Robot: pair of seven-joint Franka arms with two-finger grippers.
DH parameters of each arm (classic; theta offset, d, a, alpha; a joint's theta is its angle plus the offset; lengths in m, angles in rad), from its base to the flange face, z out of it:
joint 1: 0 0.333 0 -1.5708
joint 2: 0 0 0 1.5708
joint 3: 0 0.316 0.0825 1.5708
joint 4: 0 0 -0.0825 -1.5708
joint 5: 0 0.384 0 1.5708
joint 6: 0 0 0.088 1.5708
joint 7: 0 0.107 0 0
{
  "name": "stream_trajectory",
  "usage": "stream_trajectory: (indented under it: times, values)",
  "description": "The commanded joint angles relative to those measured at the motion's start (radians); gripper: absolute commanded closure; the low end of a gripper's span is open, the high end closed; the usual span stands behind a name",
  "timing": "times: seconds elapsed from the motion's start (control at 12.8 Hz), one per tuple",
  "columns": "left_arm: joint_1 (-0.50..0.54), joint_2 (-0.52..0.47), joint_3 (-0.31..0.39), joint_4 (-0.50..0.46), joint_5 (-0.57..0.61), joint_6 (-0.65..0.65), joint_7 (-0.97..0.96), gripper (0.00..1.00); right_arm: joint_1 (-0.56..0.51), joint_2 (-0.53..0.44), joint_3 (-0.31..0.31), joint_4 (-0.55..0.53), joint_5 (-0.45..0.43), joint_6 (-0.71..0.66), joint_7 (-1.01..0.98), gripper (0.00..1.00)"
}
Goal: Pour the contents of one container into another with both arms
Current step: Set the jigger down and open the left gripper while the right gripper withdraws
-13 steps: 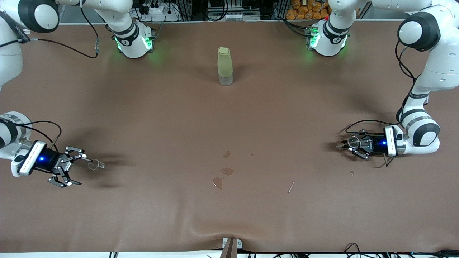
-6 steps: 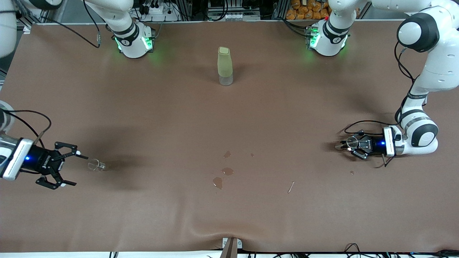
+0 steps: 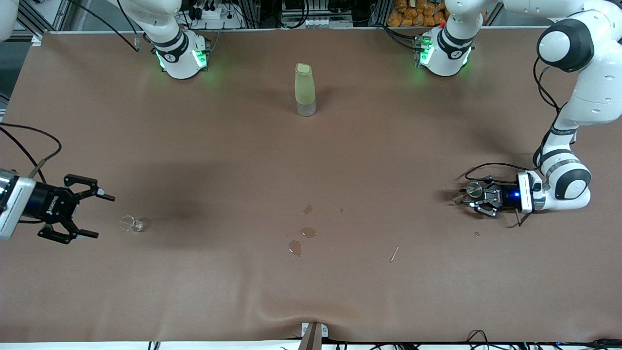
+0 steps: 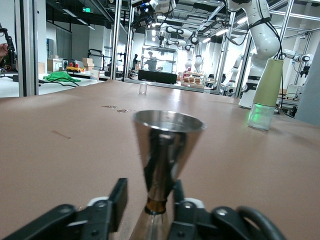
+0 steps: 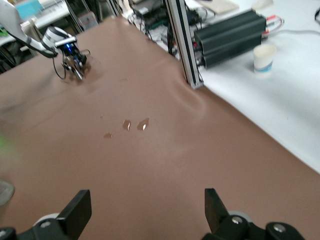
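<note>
We start with the big brown table (image 3: 311,160), where a tall pale green bottle (image 3: 304,87) stands up near the arms' bases, well apart from the rest. The right tool (image 3: 103,217) hangs over the right arm's end of the table, opened wide and holding nothing. The left tool (image 3: 467,198) is low at the left arm's end, partly open around the thin middle of the silver jigger (image 4: 167,150), with a gap showing on one side, so we think it has no grip. The jigger looks hard, smooth and light, so we think it could slip, and the thin middle is the best place to hold it. The tiny glass cup (image 3: 130,223) sits on the table near the right tool. It can break and slide, so we would squeeze its sides gently.
</note>
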Motion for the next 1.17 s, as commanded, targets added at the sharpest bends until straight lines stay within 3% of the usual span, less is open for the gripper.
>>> stream_trajectory:
  times: [0.0, 0.47, 0.62, 0.86, 1.09]
  values:
    - [0.007, 0.010, 0.002, 0.016, -0.012, -0.007, -0.033, 0.00, 0.013, -0.100, -0.007, -0.069, -0.082, 0.007, 0.079, 0.00]
    - [0.039, -0.009, 0.020, 0.049, 0.035, -0.012, -0.144, 0.00, 0.066, -0.293, -0.006, -0.192, -0.270, 0.006, 0.355, 0.00]
    - [0.054, -0.024, 0.028, 0.098, 0.115, -0.015, -0.267, 0.00, 0.099, -0.315, -0.012, -0.193, -0.333, -0.011, 0.440, 0.00]
    - [0.076, -0.100, 0.023, 0.115, 0.213, -0.016, -0.531, 0.00, 0.177, -0.333, -0.092, -0.193, -0.401, -0.060, 0.566, 0.00]
    - [0.059, -0.197, 0.011, 0.119, 0.302, -0.015, -0.769, 0.00, 0.182, -0.339, -0.144, -0.192, -0.489, -0.105, 0.668, 0.00]
